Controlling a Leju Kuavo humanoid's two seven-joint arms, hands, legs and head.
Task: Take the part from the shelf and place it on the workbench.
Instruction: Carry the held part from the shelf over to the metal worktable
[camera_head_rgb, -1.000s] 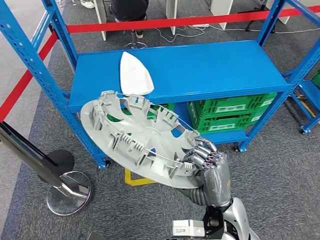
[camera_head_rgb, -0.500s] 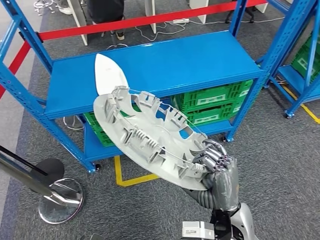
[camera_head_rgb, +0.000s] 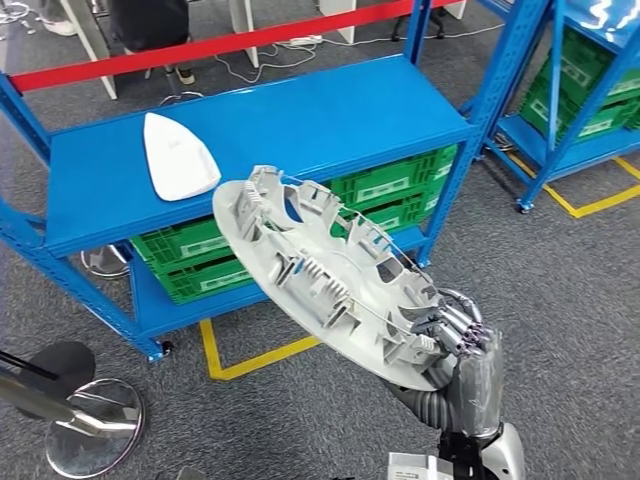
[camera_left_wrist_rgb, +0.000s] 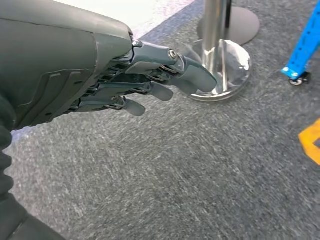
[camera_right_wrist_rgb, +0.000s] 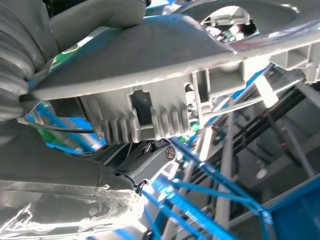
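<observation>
Hubcap (camera_head_rgb: 332, 280) rests tilted in my right hand (camera_head_rgb: 453, 345), fingers clamped on its near rim so it clears the blue shelf (camera_head_rgb: 249, 140) beyond. My left hand (camera_left_wrist_rgb: 124, 75) hangs empty, fingers loosely apart.

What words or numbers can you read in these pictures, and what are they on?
None can be read.
Green crates on the lower shelf: white labels, too small and blurred to read.
Grey wheel cover held by the right hand: no lettering shows.
White part on the blue shelf: plain.
</observation>
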